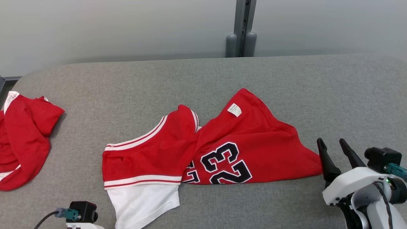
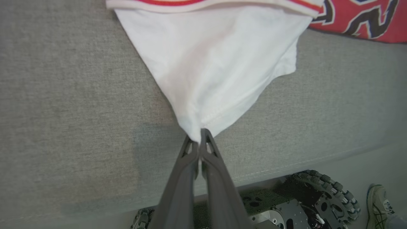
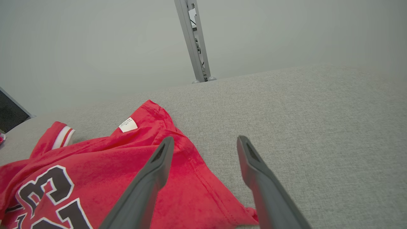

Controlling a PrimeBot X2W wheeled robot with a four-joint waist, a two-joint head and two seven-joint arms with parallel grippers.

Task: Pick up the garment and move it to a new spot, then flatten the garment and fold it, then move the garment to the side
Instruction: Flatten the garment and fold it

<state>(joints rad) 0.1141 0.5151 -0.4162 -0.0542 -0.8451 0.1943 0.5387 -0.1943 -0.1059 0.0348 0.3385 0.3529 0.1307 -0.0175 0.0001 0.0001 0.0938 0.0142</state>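
The garment (image 1: 254, 140) is a red jersey with a black "23", lying crumpled across the middle of the grey padded table (image 1: 286, 79). Its white sleeve (image 1: 143, 200) points toward the near edge. My left gripper (image 2: 199, 134) is shut on the tip of that white sleeve (image 2: 216, 63), close to the table's front edge. My right gripper (image 1: 330, 141) stands open at the jersey's right corner. In the right wrist view one finger of the right gripper (image 3: 205, 140) lies over the red cloth (image 3: 95, 165) and the other over bare table; nothing is between them.
A second red garment (image 1: 22, 140) lies bunched at the table's left edge. A grey post (image 1: 241, 31) rises behind the far edge. Below the front edge are the robot's wheeled base (image 2: 318, 197) and a person's shoe (image 2: 378, 200).
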